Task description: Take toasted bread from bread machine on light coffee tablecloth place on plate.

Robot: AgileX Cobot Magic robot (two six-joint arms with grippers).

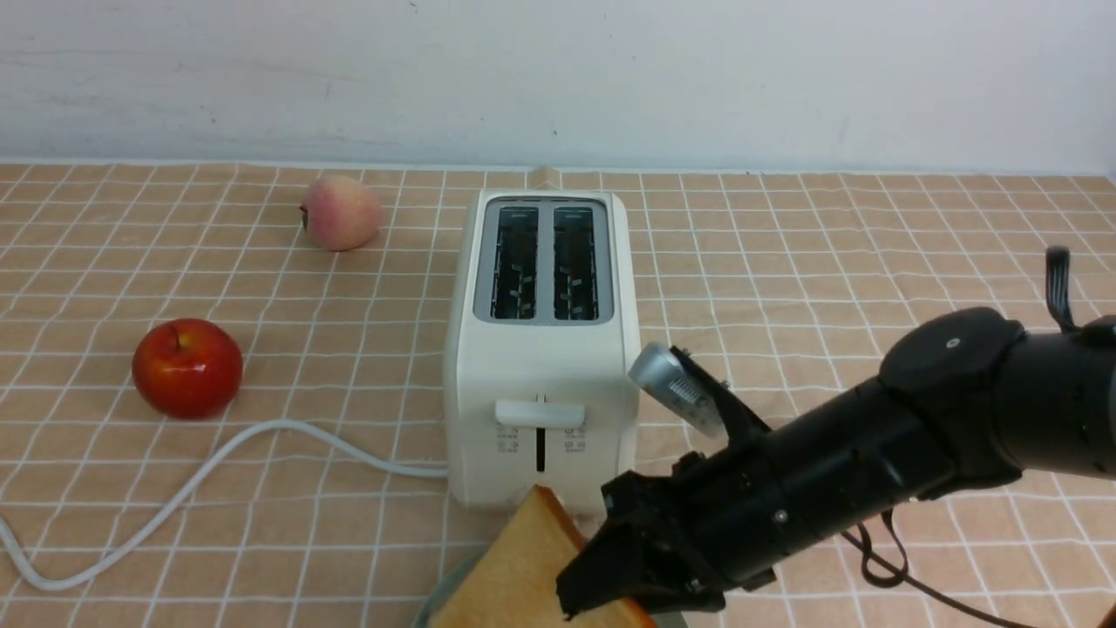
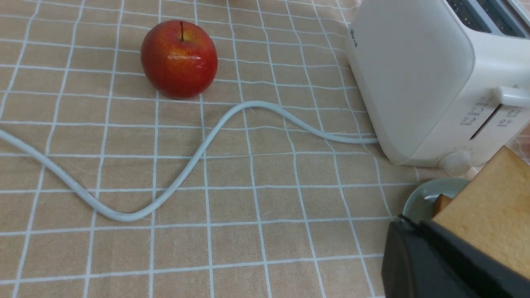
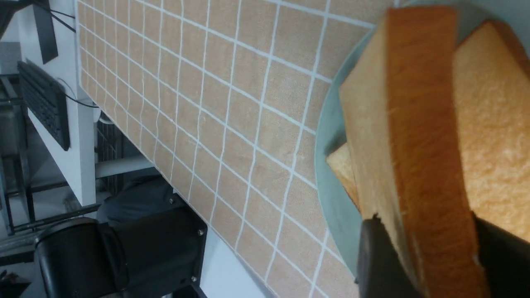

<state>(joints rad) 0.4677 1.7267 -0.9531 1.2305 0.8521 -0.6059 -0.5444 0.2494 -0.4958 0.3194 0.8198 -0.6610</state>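
The light coffee tablecloth fills the front view. At its centre you see the bread machine, both slots empty. The plate sits at the bottom edge. Over it, the right gripper is clamped on one tilted slice of toasted bread, a finger against each face. A second slice lies on the plate beneath.

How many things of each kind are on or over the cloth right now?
Toast slices: 2, held slice and resting slice
Toaster: 1
Plate: 1
Red apple: 1
Peach: 1
Power cord: 1
Total: 7
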